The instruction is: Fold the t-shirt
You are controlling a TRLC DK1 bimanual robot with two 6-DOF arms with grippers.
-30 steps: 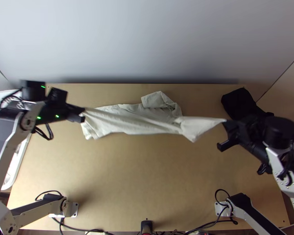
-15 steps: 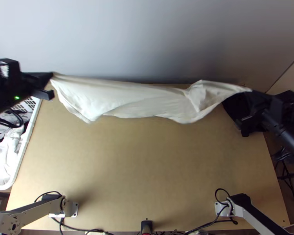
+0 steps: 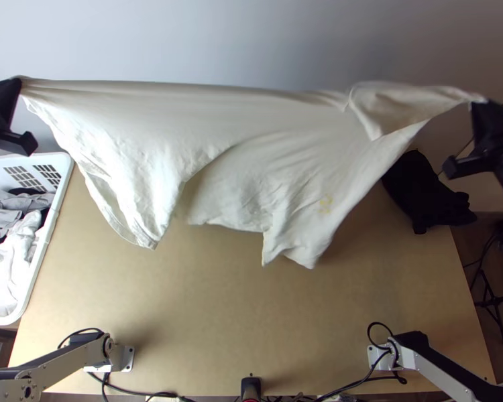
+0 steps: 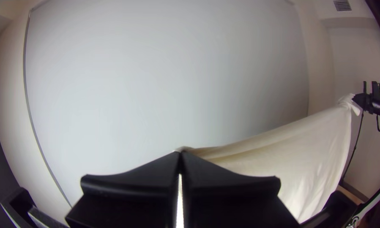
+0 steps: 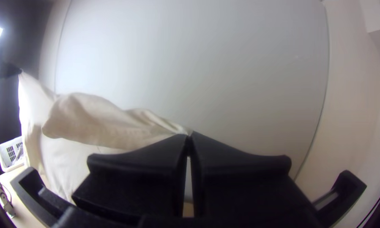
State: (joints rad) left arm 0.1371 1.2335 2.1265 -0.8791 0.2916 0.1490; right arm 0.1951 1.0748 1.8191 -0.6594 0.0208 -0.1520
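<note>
T-shirt (image 3: pixel 245 181), thin off-white cloth, hangs above worktop (image 3: pixel 231 315), upper edge taut, lower part in loose, wrinkled folds. Left gripper (image 3: pixel 18 82): jaws clamped on one end. Right gripper (image 3: pixel 480 103): jaws clamped on other. White slotted basket (image 3: pixel 67 167) at left, crumpled grey and white clothes (image 3: pixel 13 258) inside. Soft black bundle (image 3: pixel 419 191) near worktop's far right corner.

One steep overhead, two wrist-mounted

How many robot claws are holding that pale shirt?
2. The left gripper is clamped on one upper end of the t-shirt, and the right gripper on the other, with cloth hanging between them.
</note>
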